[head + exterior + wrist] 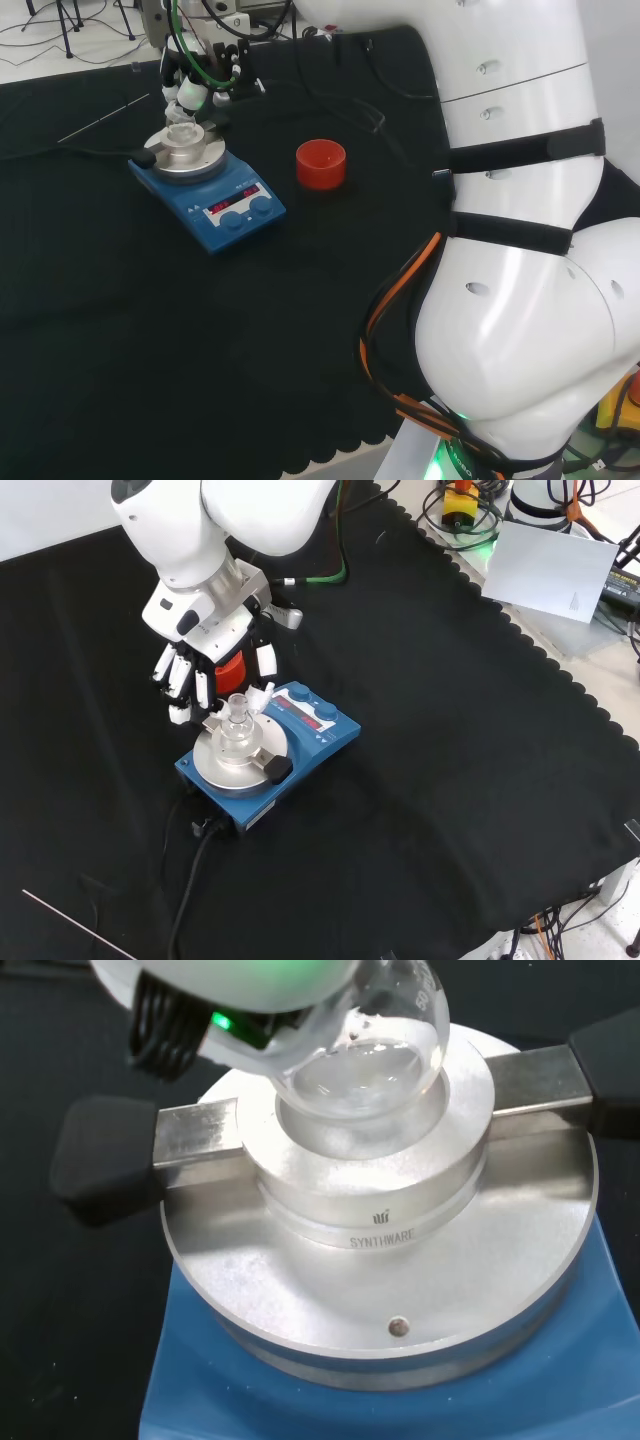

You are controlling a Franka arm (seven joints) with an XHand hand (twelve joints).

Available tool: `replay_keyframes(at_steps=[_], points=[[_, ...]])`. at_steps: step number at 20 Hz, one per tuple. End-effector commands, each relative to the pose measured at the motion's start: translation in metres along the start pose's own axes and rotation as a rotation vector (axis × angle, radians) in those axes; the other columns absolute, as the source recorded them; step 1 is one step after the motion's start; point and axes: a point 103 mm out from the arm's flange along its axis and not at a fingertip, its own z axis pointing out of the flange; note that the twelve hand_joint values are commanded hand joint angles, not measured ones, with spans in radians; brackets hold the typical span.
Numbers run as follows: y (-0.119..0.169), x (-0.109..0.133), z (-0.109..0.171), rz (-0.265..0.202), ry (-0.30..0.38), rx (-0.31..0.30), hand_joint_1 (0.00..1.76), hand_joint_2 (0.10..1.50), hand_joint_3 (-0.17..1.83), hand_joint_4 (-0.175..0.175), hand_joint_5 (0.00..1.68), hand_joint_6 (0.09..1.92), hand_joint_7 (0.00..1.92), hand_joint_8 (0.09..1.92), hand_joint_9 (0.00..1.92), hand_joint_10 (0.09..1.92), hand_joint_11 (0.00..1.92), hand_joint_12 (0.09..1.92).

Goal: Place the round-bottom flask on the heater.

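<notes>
- In the wrist view we see the round-bottom flask (365, 1055) tilted just above the well of the heater's metal block (375, 1220).
- In the front view the hand (205, 675) stands just behind the flask; whether its fingers hold it we cannot tell.
- A red ring stand (320, 164) stands near the blue heater (207, 187).
- The flask neck points up.

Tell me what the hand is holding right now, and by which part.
The hand reaches around the neck of the clear glass round-bottom flask; whether its fingers actually grip it cannot be told.

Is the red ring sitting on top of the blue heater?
No, the red ring stands on the black cloth beside the blue heater, apart from it.
</notes>
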Motion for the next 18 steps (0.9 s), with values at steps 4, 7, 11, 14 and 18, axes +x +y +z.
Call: replay_keyframes(at_steps=[4, 7, 11, 14, 18], points=[[0.002, -0.001, 0.003, 0.002, -0.001, 0.011, 1.11, 0.58, 0.92, 0.175, 1.17, 0.99, 0.47, 0.54, 0.65, 0.53, 0.35, 1.29], [0.004, -0.004, 0.006, 0.004, 0.006, 0.019, 1.11, 0.58, 0.92, 0.175, 1.17, 0.99, 0.47, 0.54, 0.65, 0.53, 0.35, 1.29], [0.006, -0.006, 0.009, 0.008, 0.007, 0.021, 1.11, 0.58, 0.92, 0.175, 1.17, 0.99, 0.47, 0.54, 0.65, 0.53, 0.35, 1.29], [0.010, -0.012, 0.014, 0.009, 0.008, 0.028, 1.11, 0.58, 0.92, 0.175, 1.17, 0.99, 0.47, 0.54, 0.65, 0.53, 0.35, 1.29], [0.012, -0.014, 0.016, 0.003, 0.007, 0.033, 1.11, 0.58, 0.92, 0.175, 1.17, 0.99, 0.47, 0.54, 0.65, 0.53, 0.35, 1.28]])
